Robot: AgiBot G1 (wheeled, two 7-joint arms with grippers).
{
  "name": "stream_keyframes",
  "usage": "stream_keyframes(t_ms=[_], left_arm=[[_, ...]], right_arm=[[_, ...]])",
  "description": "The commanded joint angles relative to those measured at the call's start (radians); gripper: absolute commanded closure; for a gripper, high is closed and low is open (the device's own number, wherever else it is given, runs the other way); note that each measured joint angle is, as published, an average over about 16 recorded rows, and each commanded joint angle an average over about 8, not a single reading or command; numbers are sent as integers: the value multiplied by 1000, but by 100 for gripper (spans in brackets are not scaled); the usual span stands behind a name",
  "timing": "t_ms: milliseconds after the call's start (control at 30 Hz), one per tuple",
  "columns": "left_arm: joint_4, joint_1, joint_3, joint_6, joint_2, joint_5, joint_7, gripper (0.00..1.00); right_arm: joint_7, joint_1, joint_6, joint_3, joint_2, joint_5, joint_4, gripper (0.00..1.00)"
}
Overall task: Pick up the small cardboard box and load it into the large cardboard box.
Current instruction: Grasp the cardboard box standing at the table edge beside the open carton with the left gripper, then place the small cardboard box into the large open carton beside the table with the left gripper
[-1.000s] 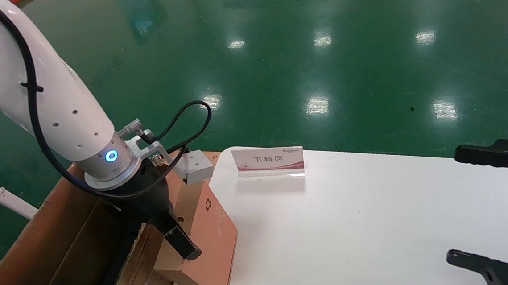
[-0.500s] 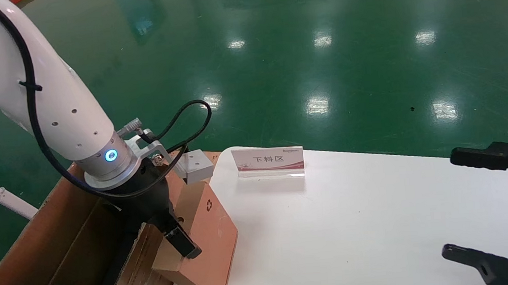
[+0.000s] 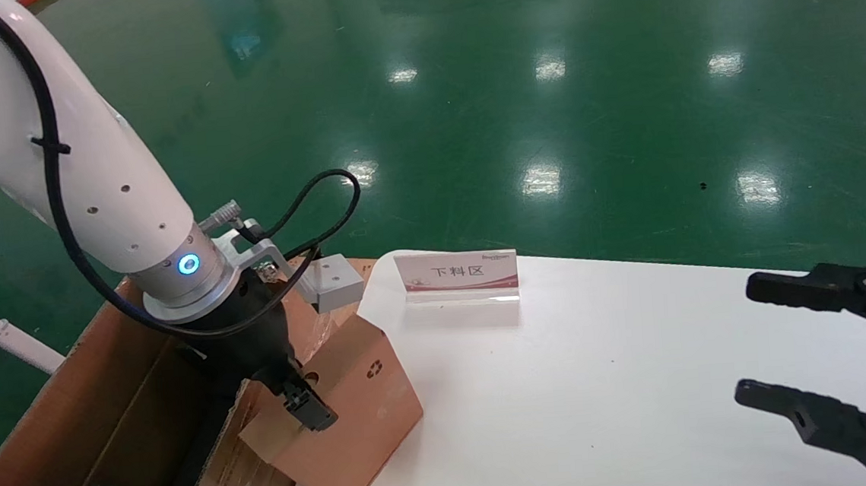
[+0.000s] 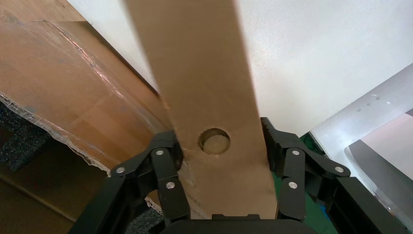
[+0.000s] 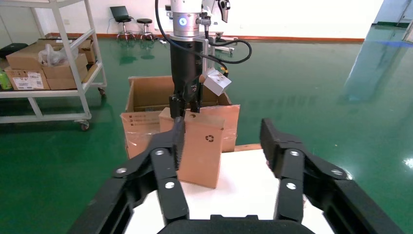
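My left gripper (image 3: 303, 404) is shut on the top edge of the small cardboard box (image 3: 354, 424), which stands upright on the table's left edge, recycling symbol facing out. In the left wrist view the fingers (image 4: 165, 163) clamp both faces of the small box (image 4: 204, 73) near its round hole. The large cardboard box (image 3: 110, 418) stands open just left of it, black foam inside, and its taped flap (image 4: 58, 87) shows beside the small box. My right gripper (image 3: 783, 344) is open and empty over the table's right side. From there I see the small box (image 5: 202, 151) and the carton (image 5: 146, 97).
A white table (image 3: 603, 383) holds an acrylic sign (image 3: 456, 274) at its far left edge. The green floor lies beyond. A wheeled shelf cart (image 5: 48, 63) with boxes stands past the carton in the right wrist view.
The small box has turned a little in the left gripper. The right gripper has closed a little.
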Motion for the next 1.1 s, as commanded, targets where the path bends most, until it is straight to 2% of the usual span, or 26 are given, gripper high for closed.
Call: stream_keyframes(t_ms=[33,367,567,800,933,1100], left_arm=[[-1,0,0,0,0,0,0,100],[38,-40,-21,-1,7,-2,22,100],[107,-169,-79,10,12,1,57,100],[270,-342,-123,73,57,9,146,100],[375,-430,-94,101,84,5,198,100],[463,-537,19,113,100,-20,237,100]], right_arm=[[0,0,0,0,0,0,0,100],[0,0,0,0,0,0,0,100],[-1,0,0,-1,0,0,-1,100],[-1,1,0,-1,0,1,-1,100],[-1,1,0,-1,0,1,-1,100],[-1,1,0,-2,0,1,-1,100]])
